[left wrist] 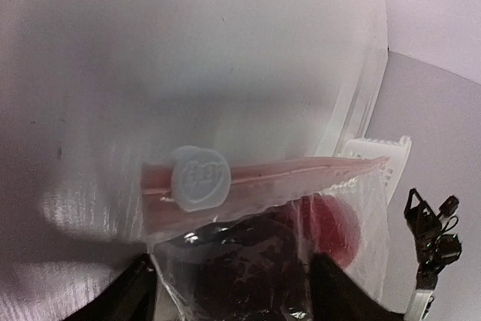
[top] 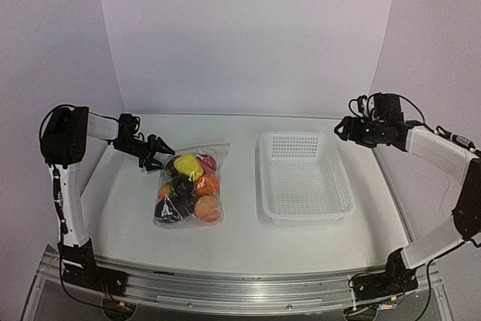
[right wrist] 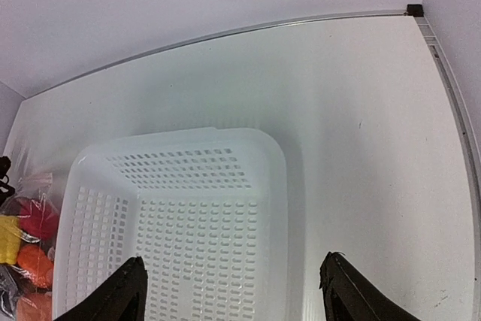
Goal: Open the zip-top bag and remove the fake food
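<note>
**Handling.** The zip-top bag (top: 218, 149) is thin, clear, crinkly film. It is judged soft and slippery, so it is likely to fold and drag across the table (top: 248, 246) rather than resist a pull. Its only weight comes from the fake food (top: 197, 186), which is plastic and probably light. The pieces are rounded and may roll once freed.

The soundest hold is judged to be the zip strip (left wrist: 301, 174), the stiffest part of the bag. The round slider tab (left wrist: 200, 178) sits at the end of the strip nearest the left gripper (top: 160, 154). A second hold on the film below the strip would probably be needed to anchor the bag.

**Appearance and location.** The bag lies flat, left of centre, near the white mesh basket (top: 304, 218) but apart from it. The strip is pink and appears shut along its visible length. Through the film a yellow piece shows at the back with red beside it, orange and peach-pink sit toward the basket side, and dark purple lies on the left.

**Grippers.** The left gripper sits at the bag's back-left corner with its fingers (left wrist: 135, 291) spread. The bag's top edge lies between them, and contact cannot be confirmed. The right gripper (right wrist: 231, 280) hangs above the basket's right side, spread and holding nothing.
</note>
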